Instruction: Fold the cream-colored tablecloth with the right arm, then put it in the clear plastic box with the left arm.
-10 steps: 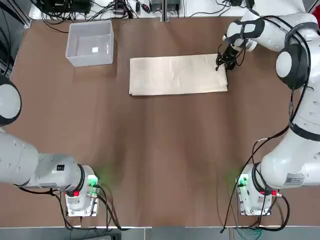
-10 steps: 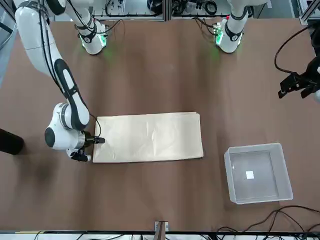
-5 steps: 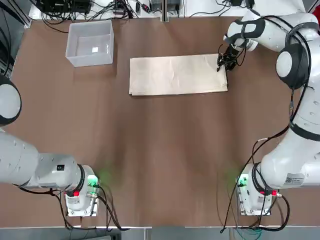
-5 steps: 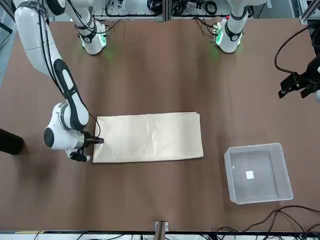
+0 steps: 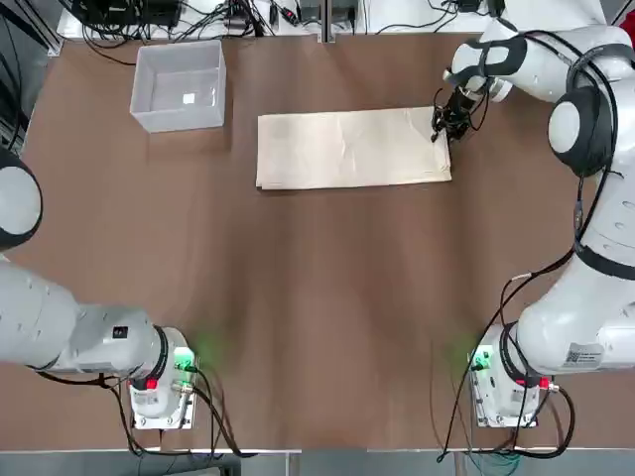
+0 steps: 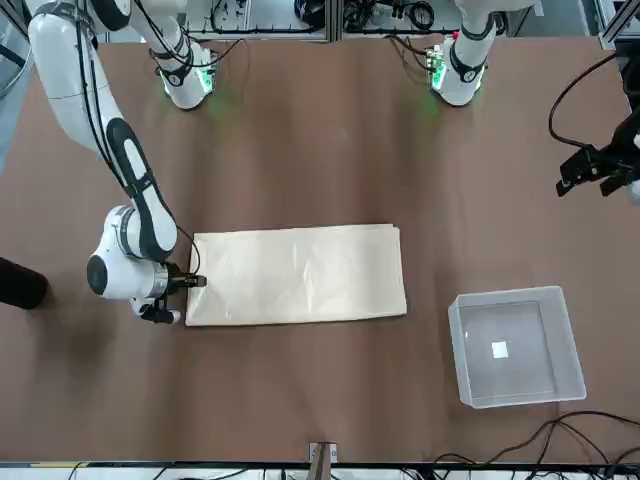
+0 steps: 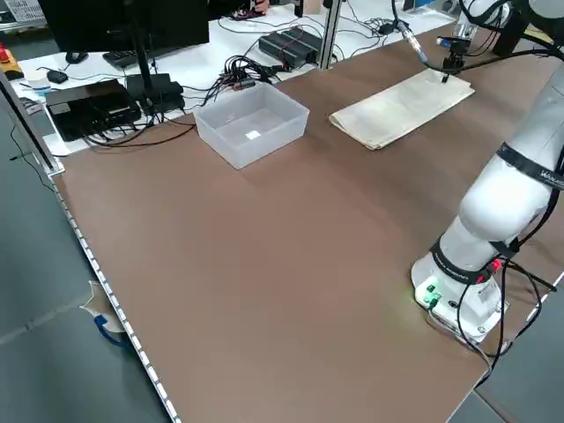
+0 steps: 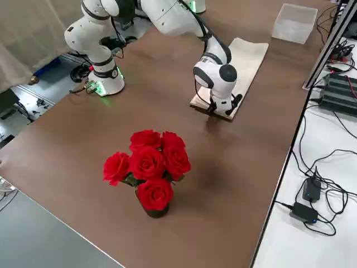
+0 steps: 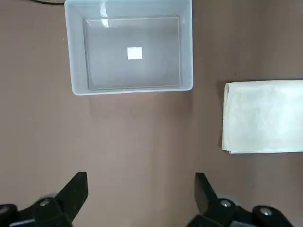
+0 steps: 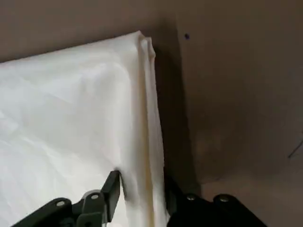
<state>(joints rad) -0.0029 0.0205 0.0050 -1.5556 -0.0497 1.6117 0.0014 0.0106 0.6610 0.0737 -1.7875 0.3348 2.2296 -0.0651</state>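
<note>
Brown bench (image 5: 327,297): we see right tool (image 10: 142,196) pinching cream-colored tablecloth (image 5: 352,149) edge; a shallow bite could slip or drop layers. Left tool (image 9: 141,201) spread, parked.

You had the top camera looking straight down on the worktop (image 5: 317,297), arm bases at its lower edge; the front camera faced them from across. Side cameras looked diagonally from raised corners. Wrist cameras sat close. Most views shared the cream-colored tablecloth (image 5: 352,149).
</note>
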